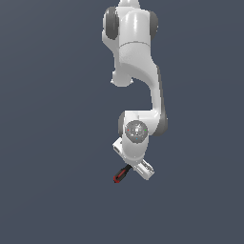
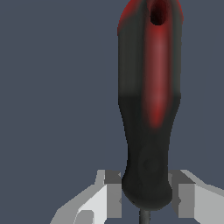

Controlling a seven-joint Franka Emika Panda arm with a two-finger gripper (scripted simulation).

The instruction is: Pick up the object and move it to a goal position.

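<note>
The object, a small screwdriver (image 1: 121,174) with a red-and-black handle, sticks out toward the exterior view's lower left from under the white arm's hand. In the wrist view its handle (image 2: 148,109) fills the frame, and the black end sits between my two grey fingers (image 2: 113,194). A sliver of the thin shaft (image 2: 144,217) shows beyond that end. My gripper (image 1: 129,169) is shut on the handle's black end, with its fingers pressed close on both sides. No goal marker shows in either view.
The white arm (image 1: 138,71) reaches down from the top of the exterior view. Behind everything is a plain dark blue-grey ground with no other objects or edges in sight.
</note>
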